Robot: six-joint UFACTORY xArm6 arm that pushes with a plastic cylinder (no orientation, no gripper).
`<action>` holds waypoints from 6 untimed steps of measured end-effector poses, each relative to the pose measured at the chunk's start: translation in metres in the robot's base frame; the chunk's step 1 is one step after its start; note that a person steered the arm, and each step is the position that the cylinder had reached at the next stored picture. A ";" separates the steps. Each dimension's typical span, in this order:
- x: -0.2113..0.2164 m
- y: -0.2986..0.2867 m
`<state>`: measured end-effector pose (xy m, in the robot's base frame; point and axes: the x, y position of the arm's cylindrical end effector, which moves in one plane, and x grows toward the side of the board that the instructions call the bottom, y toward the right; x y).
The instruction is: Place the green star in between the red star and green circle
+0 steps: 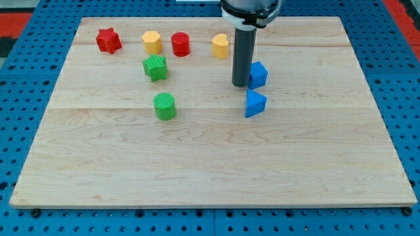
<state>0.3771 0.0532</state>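
So my tip (pixel 240 85) has no jaws at all, it's just a bare rod, so there's nothing to open or close and it isn't holding anything; all it can do is shove. Right now it sits down on the board (pixel 210 164) right of centre, touching or just beside the left face of the blue cube (pixel 258 74), with the blue triangle (pixel 255 103) just below that. That's well apart from the stuff that matters. The green star (pixel 155 67) is over on the view's left, directly above the green circle (pixel 165 106), with a small gap between them. The red star (pixel 108 40) is up in the top left corner, so the line from it to the green circle runs diagonally down and right. The green star looks a bit up and right of that line, nearer the circle's end, so I'd say it's close but not properly in between yet. Since pushing is the only option, I reckon the tip has to come round to the star's right side and nudge it left and slightly down. Watch out for the yellow block (pixel 152 42) and red cylinder (pixel 180 44) just above the star, plus the yellow heart (pixel 220 46) near the rod's path, easy to clip on the way over.
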 end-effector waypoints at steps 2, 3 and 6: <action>-0.027 -0.002; -0.026 -0.081; -0.045 -0.164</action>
